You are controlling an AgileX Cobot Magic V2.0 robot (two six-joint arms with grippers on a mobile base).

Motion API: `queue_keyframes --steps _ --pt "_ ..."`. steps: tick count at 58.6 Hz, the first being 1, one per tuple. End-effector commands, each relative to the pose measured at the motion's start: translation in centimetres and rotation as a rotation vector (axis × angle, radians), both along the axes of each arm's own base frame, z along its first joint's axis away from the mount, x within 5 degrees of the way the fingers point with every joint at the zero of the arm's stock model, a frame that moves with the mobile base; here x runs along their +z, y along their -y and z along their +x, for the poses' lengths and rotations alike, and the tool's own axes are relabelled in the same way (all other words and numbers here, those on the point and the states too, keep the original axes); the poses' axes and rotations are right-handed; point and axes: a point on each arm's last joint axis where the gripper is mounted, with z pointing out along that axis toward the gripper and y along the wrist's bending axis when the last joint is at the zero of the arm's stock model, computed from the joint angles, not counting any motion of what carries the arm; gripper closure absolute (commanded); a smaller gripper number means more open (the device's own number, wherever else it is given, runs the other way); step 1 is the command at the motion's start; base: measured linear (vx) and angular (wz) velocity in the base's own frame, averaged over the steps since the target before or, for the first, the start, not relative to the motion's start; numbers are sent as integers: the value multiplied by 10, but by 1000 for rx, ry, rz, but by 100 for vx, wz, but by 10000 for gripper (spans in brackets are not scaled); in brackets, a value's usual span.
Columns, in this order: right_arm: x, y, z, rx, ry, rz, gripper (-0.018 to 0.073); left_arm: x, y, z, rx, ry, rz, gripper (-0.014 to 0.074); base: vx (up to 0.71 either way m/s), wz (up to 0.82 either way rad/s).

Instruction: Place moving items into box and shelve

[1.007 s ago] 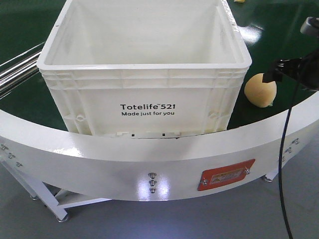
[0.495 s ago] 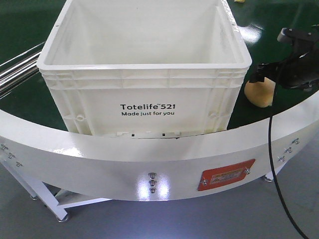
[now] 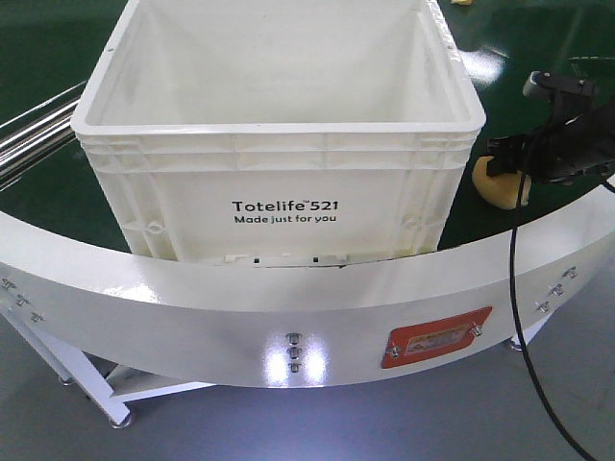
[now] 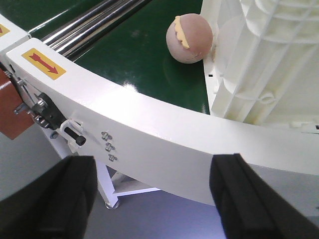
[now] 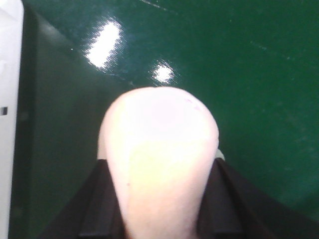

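Your right hand (image 5: 160, 164) has its two black fingers (image 5: 97, 199) lying against both sides of the yellow fruit (image 5: 159, 124), so it is clamped on it. The fruit rests on the green tabletop (image 3: 38, 58), just beside the right wall of the white box (image 3: 279, 192). One second ago this hand was at the right edge of the front view and more of the fruit showed. Now the hand has come left and down over the fruit, and only its lower left part shows there. The box has not moved.

Your left hand (image 4: 149, 199) has its fingers (image 4: 60, 199) wide apart. It hovers in front of the curved white edge (image 4: 164, 139) of the tabletop.

You can count two hands, one box and two fruits. The second fruit, the pinkish-brown one (image 4: 192, 45), lies on the green tabletop and touches the other side wall of the box. Its yellow mark (image 4: 181, 31) is turned up and to the left in the left wrist view.

The long axis of the yellow fruit runs along the fingers, and its rounded end points away from the wrist. The box stands upright, its opening upward, and its printed side faces the front camera.
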Motion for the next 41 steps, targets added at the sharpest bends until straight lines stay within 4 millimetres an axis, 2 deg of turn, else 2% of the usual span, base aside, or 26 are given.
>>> queue_keyframes --steps 1,12,17,22,30,41 --pt "55 2 -2 29 174 -61 261 14 1 4 -7 85 -6 22 0 0" --pt "131 -13 -27 129 419 -175 261 13 1 4 -6 76 -6 22 0 0" --pt "167 -30 -43 171 552 -208 261 13 1 4 -6 73 -6 22 0 0" --pt "194 -49 -59 212 665 -218 261 13 1 4 -6 73 -6 22 0 0" --pt "217 -85 -77 292 775 -184 261 13 1 4 -6 73 -6 22 0 0" --pt "216 -141 -86 426 818 -99 260 13 1 4 -6 73 -6 22 0 0"
